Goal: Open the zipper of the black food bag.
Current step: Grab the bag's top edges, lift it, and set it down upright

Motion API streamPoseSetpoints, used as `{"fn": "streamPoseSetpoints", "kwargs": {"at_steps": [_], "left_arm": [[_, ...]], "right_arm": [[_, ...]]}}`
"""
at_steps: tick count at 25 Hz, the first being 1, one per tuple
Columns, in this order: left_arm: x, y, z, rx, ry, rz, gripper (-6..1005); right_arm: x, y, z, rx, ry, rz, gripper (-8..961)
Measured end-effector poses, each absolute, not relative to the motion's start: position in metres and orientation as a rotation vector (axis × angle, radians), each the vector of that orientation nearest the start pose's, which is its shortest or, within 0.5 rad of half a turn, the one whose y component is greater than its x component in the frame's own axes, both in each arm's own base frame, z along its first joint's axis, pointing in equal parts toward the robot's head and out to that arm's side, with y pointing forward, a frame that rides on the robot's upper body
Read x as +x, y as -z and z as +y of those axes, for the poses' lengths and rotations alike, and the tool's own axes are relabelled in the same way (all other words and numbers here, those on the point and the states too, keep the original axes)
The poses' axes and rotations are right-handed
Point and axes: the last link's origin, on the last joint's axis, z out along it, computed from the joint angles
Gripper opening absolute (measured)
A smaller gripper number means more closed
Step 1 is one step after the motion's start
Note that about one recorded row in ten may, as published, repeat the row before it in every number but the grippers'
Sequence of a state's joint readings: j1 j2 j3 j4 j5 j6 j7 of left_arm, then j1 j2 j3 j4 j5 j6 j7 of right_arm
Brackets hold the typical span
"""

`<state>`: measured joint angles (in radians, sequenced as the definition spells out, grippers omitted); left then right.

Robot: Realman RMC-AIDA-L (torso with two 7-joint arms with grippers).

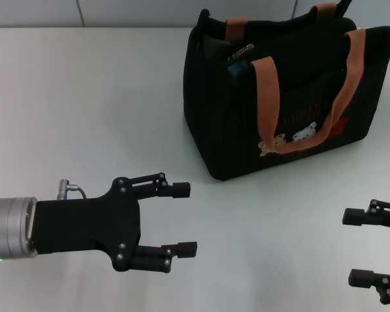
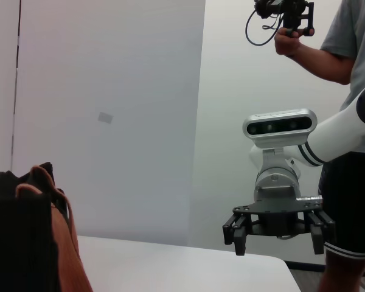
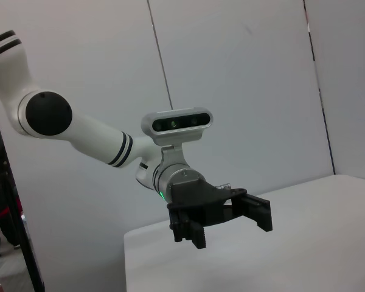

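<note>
The black food bag (image 1: 292, 97) stands at the far right of the white table, with orange-brown handles and small bears on its front. The silvery pull of its zipper (image 1: 241, 51) lies at the top near the bag's left end. My left gripper (image 1: 185, 218) is open, low over the table in front of and left of the bag, well apart from it. My right gripper (image 1: 351, 247) is open at the front right, also clear of the bag. Each wrist view shows the other arm: the right gripper (image 2: 278, 242) and the left gripper (image 3: 230, 230). The bag (image 2: 18, 237) fills a corner of the left wrist view.
Bare white table (image 1: 84, 104) stretches left of and in front of the bag. A person (image 2: 353, 73) holding a dark device stands beyond the table's right side, behind my right arm. Grey wall panels lie behind the table.
</note>
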<state>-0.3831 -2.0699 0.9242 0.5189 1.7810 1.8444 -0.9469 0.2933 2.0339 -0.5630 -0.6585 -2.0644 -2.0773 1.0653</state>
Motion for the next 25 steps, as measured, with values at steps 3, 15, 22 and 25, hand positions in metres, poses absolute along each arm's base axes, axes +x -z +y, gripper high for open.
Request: {"fn": "streamPoseSetpoints", "kwargs": {"at_steps": [3,15,22,25], "left_arm": [[-0.261,0.024,0.245,-2.894,1.067,-0.169,827],[-0.254,0.048,0.266,-2.552,1.137,-0.081,813],[-0.246,0.077,0.279,-2.343,1.051,-0.097,805],[-0.238,0.086,0.282,-2.277,1.025,-0.103,802]], "right_arm": [[0.302,-0.036,0.211,-2.870,-0.998,0.373,826],[0.315,-0.048,0.210,-2.686,-0.994,0.428,826],[0.330,-0.060,0.199,-2.513,-1.005,0.438,826],[0.334,-0.060,0.194,-2.479,-1.007,0.434,825]]}}
